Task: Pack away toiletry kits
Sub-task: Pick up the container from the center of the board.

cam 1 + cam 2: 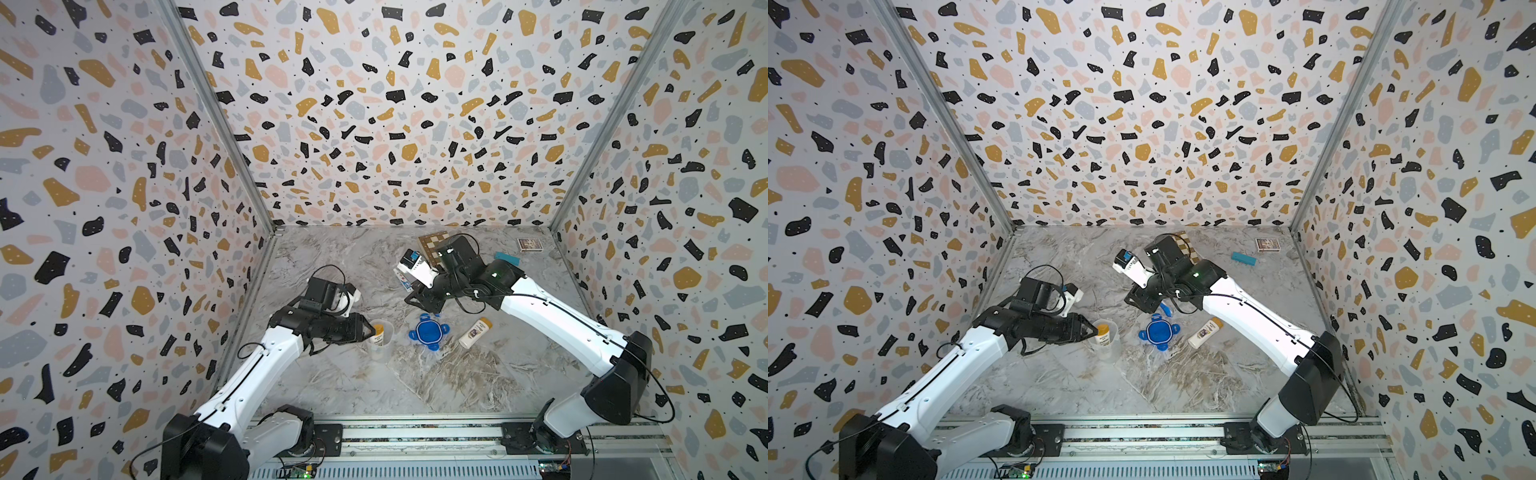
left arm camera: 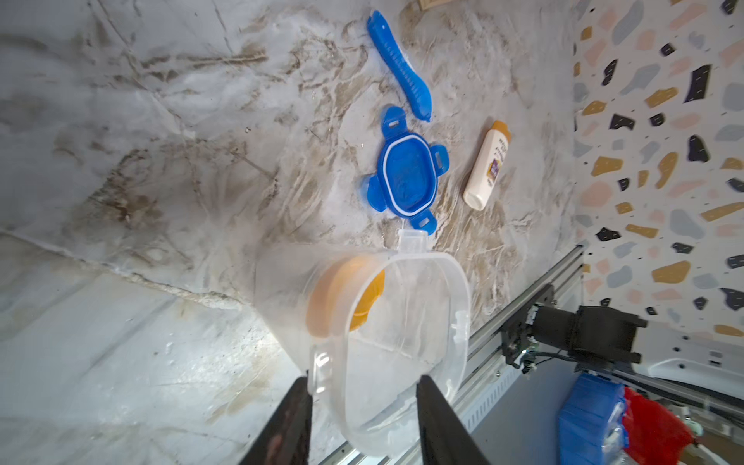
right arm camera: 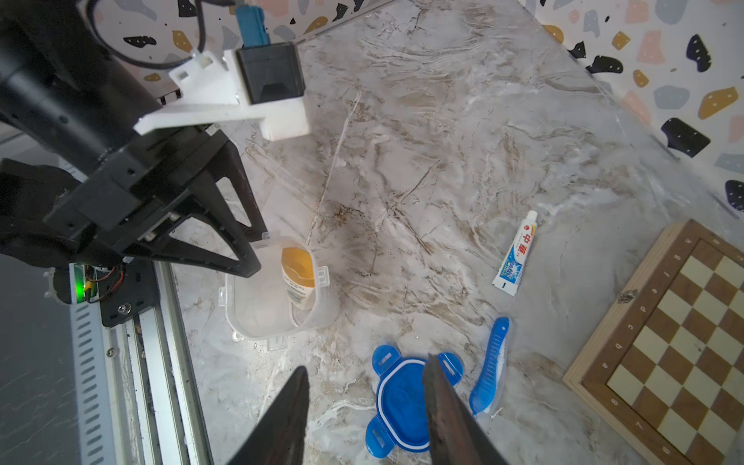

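The clear tub (image 1: 381, 347) (image 3: 277, 306) stands upright near the left of the table, with an orange-capped white bottle (image 3: 298, 273) (image 2: 346, 294) inside it. My left gripper (image 2: 364, 382) (image 1: 371, 330) hovers at the tub's rim, open, with the near rim between its fingers. Another orange-capped bottle (image 1: 476, 332) (image 2: 487, 165) lies on the table. The blue four-tab lid (image 1: 428, 332) (image 3: 402, 402) lies flat between tub and bottle. My right gripper (image 3: 366, 374) (image 1: 422, 301) hangs open above the lid, empty. The blue toothbrush (image 3: 491, 362) (image 2: 398, 64) and the white tube (image 3: 517, 253) lie beyond the lid.
A wooden chessboard (image 3: 664, 342) (image 1: 432, 245) lies at the back, partly under my right arm. A flat teal block (image 1: 507, 258) and a small card box (image 1: 530, 244) sit at the back right. The metal rail (image 1: 415, 432) runs along the front edge.
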Robot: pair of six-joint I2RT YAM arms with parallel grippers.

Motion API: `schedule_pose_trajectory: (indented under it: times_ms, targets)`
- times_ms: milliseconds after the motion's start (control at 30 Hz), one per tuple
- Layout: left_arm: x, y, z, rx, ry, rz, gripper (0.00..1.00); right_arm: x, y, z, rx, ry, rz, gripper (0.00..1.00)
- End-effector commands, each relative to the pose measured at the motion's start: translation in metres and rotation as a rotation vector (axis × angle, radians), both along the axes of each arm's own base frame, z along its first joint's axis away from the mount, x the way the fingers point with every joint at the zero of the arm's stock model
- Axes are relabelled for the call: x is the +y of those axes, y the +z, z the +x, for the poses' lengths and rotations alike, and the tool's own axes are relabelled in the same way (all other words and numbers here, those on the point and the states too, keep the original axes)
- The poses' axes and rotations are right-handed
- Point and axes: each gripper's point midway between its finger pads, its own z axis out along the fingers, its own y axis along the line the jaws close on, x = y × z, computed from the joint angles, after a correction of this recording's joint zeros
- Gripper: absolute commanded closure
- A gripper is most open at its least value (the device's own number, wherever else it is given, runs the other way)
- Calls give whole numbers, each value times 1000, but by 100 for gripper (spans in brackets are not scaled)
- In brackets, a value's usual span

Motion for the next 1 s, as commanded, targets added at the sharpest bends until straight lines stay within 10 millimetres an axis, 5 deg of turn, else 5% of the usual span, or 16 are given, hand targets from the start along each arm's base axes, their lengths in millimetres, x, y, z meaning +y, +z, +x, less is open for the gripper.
schedule_pose_trajectory:
  times_ms: [0, 167, 733, 967]
  targets:
    - [12, 0, 9, -45, 33, 132, 58, 3, 13, -7, 13, 15, 81, 52]
    - [2, -2, 13, -53, 12, 169, 59, -7, 12, -5, 18, 17, 102, 52]
    - [1, -15, 24, -39, 39, 204, 97, -24, 1, 6, 43, -8, 126, 52]
    - [19, 0, 38, -104, 54, 330, 100, -28, -16, 45, 58, -115, 129, 47]
